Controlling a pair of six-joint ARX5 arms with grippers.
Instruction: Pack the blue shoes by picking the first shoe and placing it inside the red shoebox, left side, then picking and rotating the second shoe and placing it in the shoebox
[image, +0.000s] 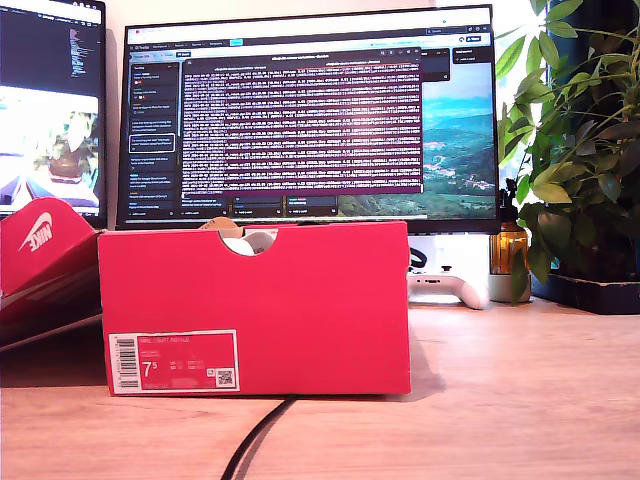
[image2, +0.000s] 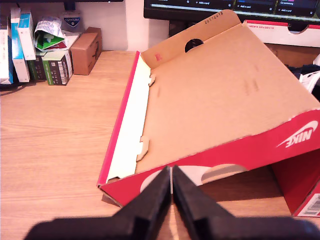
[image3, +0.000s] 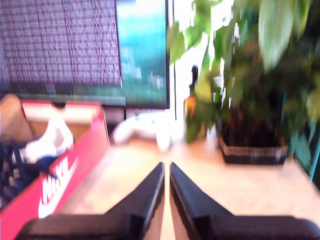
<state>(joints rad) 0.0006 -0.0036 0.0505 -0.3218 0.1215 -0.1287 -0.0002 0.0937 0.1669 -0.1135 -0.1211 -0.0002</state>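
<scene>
1. Squarely in the middle of the exterior view stands the red shoebox (image: 300, 310) on the wooden desk (image: 520, 400), its white size label (image: 173, 361) at the lower corner toward that view's left and a half-round notch in its top edge.
2. Inside it, the blue shoes (image3: 30, 152) show white lining and dark laces in the second wrist view; through the notch only a bit of white is seen.
3. My first gripper (image2: 171, 182) has its fingers pressed together, holding nothing, just before the box's open lid (image2: 220, 95).
4. My second gripper (image3: 166, 177) is likewise closed on nothing, above bare desk beside the box.
5. Behind stand a monitor (image: 310, 115), a white game controller (image: 450, 285) and a potted plant (image: 580, 150).
</scene>
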